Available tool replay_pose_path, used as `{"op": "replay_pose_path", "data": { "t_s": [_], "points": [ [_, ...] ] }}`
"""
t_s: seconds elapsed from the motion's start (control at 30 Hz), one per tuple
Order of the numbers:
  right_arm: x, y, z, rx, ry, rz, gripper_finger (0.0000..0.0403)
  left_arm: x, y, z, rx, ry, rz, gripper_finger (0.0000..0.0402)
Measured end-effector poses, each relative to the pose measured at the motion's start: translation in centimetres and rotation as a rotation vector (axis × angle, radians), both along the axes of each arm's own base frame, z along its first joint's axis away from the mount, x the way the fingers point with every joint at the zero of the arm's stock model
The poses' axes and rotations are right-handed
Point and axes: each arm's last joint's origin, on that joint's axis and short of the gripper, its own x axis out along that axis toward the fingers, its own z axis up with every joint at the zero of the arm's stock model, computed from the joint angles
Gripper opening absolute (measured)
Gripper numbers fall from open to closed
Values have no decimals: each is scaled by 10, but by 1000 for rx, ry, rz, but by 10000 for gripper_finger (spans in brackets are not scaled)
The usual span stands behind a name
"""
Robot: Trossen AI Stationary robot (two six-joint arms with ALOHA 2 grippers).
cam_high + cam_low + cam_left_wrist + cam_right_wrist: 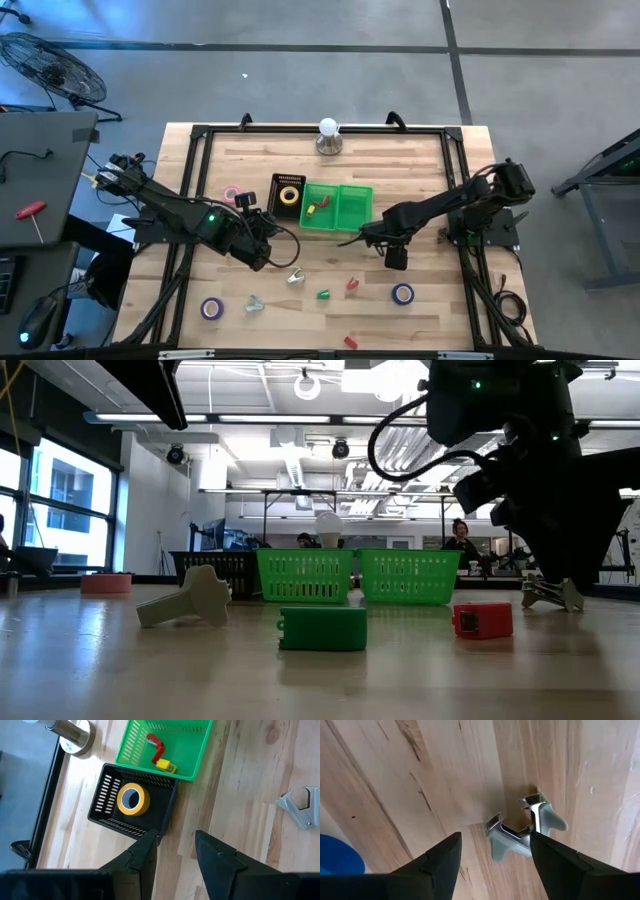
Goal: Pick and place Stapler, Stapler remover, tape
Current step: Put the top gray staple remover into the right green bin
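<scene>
My right gripper (495, 839) is open and points down at a grey staple remover (520, 831) that lies flat on the wood. One finger stands on either side of it, slightly above. The low view shows this remover (545, 595) on the table under the gripper (540, 545). My left gripper (175, 837) is open over bare wood on the near side of the black basket (165, 812), which holds the yellow tape (132, 799). The pink tape (232, 193), purple tape (211, 308) and blue tape (403, 293) lie flat on the table.
Two green baskets (352, 222) stand side by side at the table's middle; the left one holds a red and a yellow piece (159, 755). Two more grey removers (296, 277) (255, 303), a green stapler (323, 294) and red staplers (352, 284) lie near the front. A lamp (329, 135) stands at the far edge.
</scene>
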Motion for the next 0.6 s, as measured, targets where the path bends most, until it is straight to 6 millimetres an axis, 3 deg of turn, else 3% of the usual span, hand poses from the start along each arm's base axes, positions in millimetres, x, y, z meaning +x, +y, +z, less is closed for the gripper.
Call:
{"op": "replay_pose_path", "data": {
  "t_s": [0.2, 0.33, 0.6],
  "points": [
    [2, 0, -7, -16, 30, 11, 221, 0, -1, 0, -21, 5, 0, 128],
    [2, -2, -10, -72, 45, 34, 191, 0, -1, 0, -32, 3, -3, 128],
    [2, -4, -11, -142, 32, 45, 29, 2, -3, 0, -61, -7, -10, 128]
  ]
}}
